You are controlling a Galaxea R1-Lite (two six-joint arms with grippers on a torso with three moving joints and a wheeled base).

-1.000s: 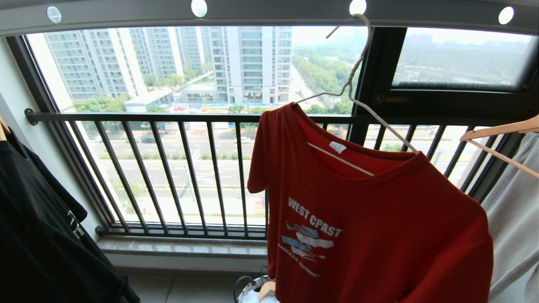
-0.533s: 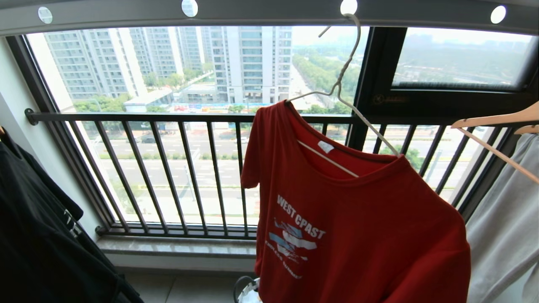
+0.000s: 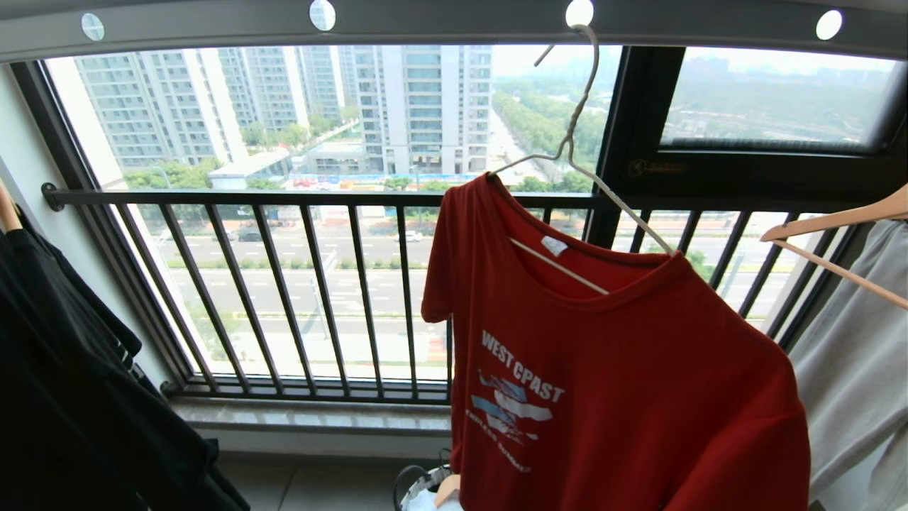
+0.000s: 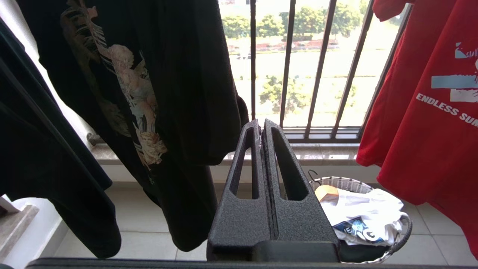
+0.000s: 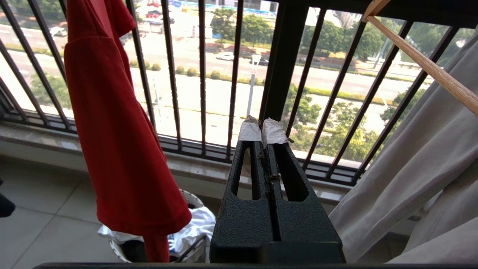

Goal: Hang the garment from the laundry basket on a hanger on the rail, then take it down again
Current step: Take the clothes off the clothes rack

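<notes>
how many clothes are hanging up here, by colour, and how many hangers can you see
red T-shirt: 1
black garments: 2, the printed T-shirt and a darker one beside it
pale grey garment: 1
white wire hanger: 1
wooden hangers: at least 3, partly in view
Total: 4 garments, at least 4 hangers

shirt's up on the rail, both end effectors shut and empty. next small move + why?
Probably open the right end effector and raise it toward the hanger. The shirt already hangs on the hanger, hooked in a hole of the rail, so taking it down remains. The right end effector sits beside the shirt, pointing at the railing, holding nothing; the left end effector is lower, near the basket.
</notes>
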